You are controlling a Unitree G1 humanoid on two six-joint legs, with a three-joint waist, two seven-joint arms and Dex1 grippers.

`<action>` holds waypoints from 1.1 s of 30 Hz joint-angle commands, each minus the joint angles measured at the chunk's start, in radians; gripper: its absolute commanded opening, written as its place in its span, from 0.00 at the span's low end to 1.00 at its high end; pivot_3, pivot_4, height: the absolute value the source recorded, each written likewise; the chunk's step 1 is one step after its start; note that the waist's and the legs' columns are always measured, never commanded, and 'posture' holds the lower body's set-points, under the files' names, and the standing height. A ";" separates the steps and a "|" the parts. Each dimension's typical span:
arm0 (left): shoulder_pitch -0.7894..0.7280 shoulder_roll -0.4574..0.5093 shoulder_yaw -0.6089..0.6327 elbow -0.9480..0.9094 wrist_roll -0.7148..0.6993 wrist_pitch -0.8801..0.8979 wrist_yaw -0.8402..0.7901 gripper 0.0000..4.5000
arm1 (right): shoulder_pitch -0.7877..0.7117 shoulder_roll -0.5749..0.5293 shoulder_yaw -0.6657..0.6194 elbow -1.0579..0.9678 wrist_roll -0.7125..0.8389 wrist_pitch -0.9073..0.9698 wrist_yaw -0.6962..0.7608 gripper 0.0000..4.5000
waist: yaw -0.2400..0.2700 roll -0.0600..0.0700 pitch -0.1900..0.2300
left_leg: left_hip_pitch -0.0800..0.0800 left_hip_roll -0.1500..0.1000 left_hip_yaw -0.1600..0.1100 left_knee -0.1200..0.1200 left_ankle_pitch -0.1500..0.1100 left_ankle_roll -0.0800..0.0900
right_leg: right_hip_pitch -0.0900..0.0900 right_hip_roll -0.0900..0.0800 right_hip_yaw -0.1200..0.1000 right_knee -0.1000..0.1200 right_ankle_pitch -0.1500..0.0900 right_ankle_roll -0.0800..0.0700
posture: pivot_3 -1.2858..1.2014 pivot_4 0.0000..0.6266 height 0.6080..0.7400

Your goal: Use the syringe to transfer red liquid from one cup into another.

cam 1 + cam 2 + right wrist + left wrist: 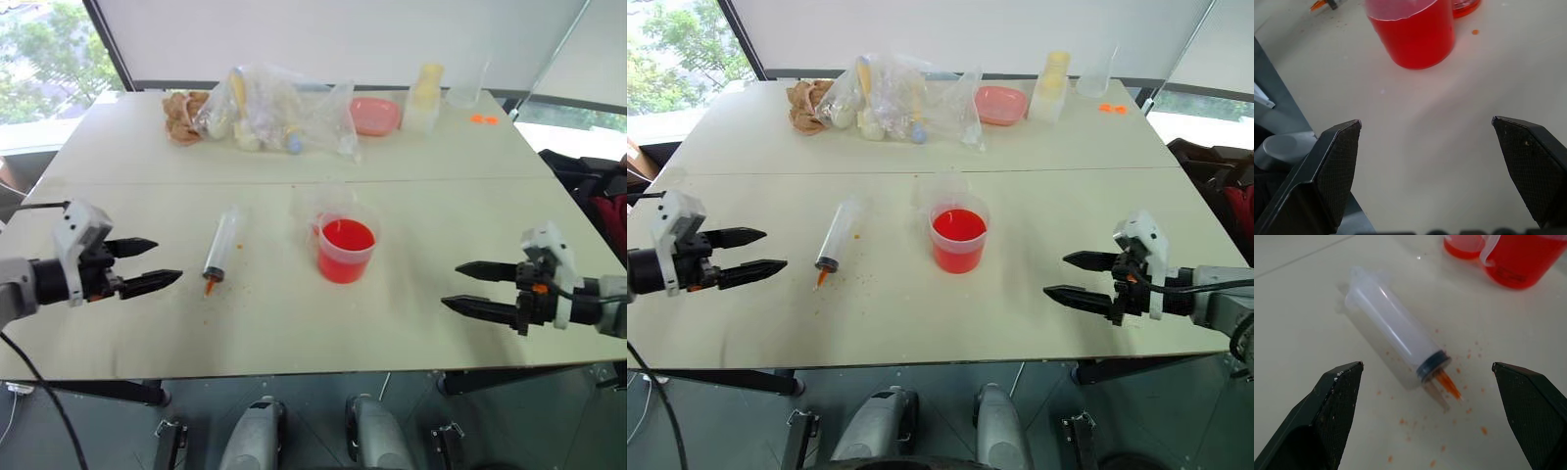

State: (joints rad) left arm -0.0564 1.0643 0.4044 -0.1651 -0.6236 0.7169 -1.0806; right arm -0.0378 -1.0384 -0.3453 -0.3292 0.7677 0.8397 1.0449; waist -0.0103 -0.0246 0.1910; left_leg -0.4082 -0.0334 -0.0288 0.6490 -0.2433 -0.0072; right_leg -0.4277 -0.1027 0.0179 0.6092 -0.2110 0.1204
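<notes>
The syringe (221, 247) lies flat on the pale table, its orange tip (209, 287) pointing toward the front edge, with red specks around it. To its right stands the cup (345, 251), a translucent handled one holding red liquid (347, 236). Just behind it is a second, nearly clear cup (321, 201) with a little red at its bottom (1463, 246). My left gripper (168, 261) hovers open left of the syringe, whose barrel (1393, 335) lies ahead of its fingers. My right gripper (451, 285) is open, well to the right of the cup (1413, 34), with nothing between its fingers.
Along the far side of the table (294, 333) sit a crumpled clear bag of items (279, 113), a brown lump (181, 116), a pink shallow bowl (374, 115), a yellowish container (423, 98), a clear beaker (465, 88) and small orange bits (483, 119).
</notes>
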 commanded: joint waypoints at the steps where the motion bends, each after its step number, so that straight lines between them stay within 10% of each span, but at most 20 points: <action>1: 0.042 0.018 0.027 -0.029 0.007 -0.011 -0.028 0.99 | -0.016 0.010 -0.007 -0.017 0.003 -0.015 -0.004 1.00 | 0.000 0.000 0.000 | 0.000 0.000 0.000 -0.001 0.000 0.000 | 0.000 0.000 0.000 0.000 0.000 0.000 | 0.52 0.24 0.98; 27: -0.126 0.086 -0.143 -0.029 0.071 0.133 0.060 0.99 | -0.013 0.045 0.020 -0.016 -0.058 -0.081 -0.020 1.00 | 0.001 0.000 0.000 | -0.001 0.000 0.000 -0.003 0.000 0.000 | -0.001 -0.001 0.000 -0.004 0.000 0.000 | 0.52 0.24 0.98; 33: -0.516 0.148 -0.408 0.030 0.076 0.437 0.048 0.99 | -0.068 0.028 0.002 -0.061 -0.027 -0.074 -0.030 1.00 | 0.011 0.000 0.001 | -0.001 -0.001 -0.001 -0.001 0.000 0.000 | 0.001 0.000 -0.001 -0.004 0.000 0.001 | 0.52 0.24 0.98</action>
State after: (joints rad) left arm -0.4861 1.1963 0.0472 -0.1356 -0.5537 1.0613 -1.0302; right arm -0.0652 -0.9996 -0.3163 -0.3409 0.7140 0.7718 1.0182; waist 0.0004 -0.0247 0.1922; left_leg -0.4101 -0.0348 -0.0296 0.6491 -0.2433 -0.0069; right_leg -0.4267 -0.1018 0.0163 0.6059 -0.2105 0.1213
